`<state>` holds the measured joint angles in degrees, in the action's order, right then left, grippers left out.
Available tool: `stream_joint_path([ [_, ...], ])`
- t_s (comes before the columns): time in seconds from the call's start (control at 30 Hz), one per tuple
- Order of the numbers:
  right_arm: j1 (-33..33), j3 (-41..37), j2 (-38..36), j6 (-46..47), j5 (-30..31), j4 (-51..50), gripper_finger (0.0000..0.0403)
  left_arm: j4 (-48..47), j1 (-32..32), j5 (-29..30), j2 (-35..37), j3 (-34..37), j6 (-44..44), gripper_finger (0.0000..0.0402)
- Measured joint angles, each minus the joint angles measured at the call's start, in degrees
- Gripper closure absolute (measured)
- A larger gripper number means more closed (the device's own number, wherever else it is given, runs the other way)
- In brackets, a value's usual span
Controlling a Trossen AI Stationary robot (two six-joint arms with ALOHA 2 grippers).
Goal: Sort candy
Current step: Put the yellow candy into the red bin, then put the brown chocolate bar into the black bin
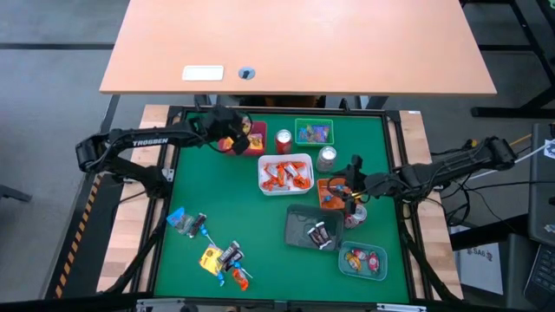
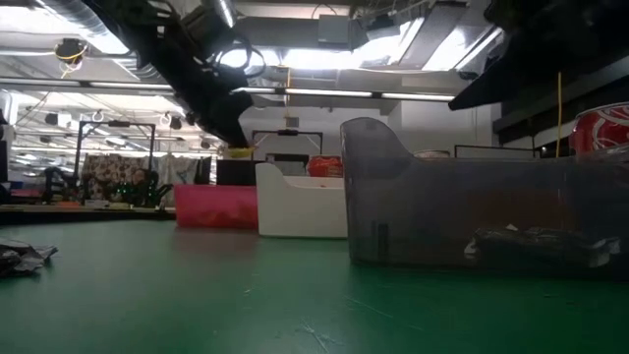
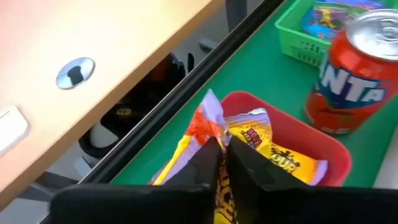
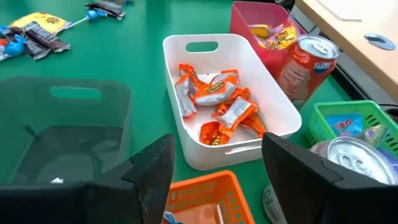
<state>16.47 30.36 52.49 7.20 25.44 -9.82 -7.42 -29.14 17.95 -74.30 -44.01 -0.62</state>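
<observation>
Left end effector [image 3: 222, 163] is positioned over the red tray [image 3: 323, 146] near the far edge of the counter [image 1: 234, 208], toward the far left corner. Its fingers stand narrow, nearly together, pinching a yellow wrapped candy [image 3: 193, 140] by its crimped end; the wrapper hangs at the tray's rim. More yellow candy [image 3: 273, 146] lies inside the same tray, just beside the fingertips. An orange soda can [image 3: 351, 81] stands just beside the tray, with a green basket [image 3: 298, 37] behind it.

Right end effector [image 4: 217, 168] hovers near the right edge of the counter, above the orange basket [image 4: 208, 190], fingers spread wide and holding nothing. Ahead of it, the white tray [image 4: 217, 93] carries orange-wrapped candy [image 4: 214, 102], apart from the fingers. The grey tray [image 4: 62, 134] sits beside the white one, with a few dark pieces [image 1: 319, 232] inside, seen from above.

Loose unsorted candy [image 1: 221, 258] lies in a cluster near the near left corner of the counter, well apart from both end effectors. A small green tray [image 1: 362, 260] near the near right corner holds red pieces.
</observation>
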Motion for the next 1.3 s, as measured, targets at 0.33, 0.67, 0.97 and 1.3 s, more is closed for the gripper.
stream_joint_path([
  [0.33, 0.02, -1.01, 0.00, 0.04, -0.01, 1.20, 0.0162, 0.42, -0.38, 0.00, 0.00, 0.00, 1.22, 0.0295],
  [0.67, 0.00, -1.01, 0.00, 0.04, -0.01, 1.09, 0.0162, -1.06, 2.09, -3.10, 1.78, 0.00, 6.62, 0.0290],
  [0.97, 0.02, -1.01, 0.00, 0.02, -0.01, 0.78, 0.0162, -13.06, 7.07, -4.13, 11.27, -0.04, 14.14, 0.0290],
  [1.3, 0.02, -1.01, 0.00, 0.02, -0.03, 0.76, 0.0162, -34.19, 15.72, -16.87, 16.00, -0.04, 31.20, 0.0290],
])
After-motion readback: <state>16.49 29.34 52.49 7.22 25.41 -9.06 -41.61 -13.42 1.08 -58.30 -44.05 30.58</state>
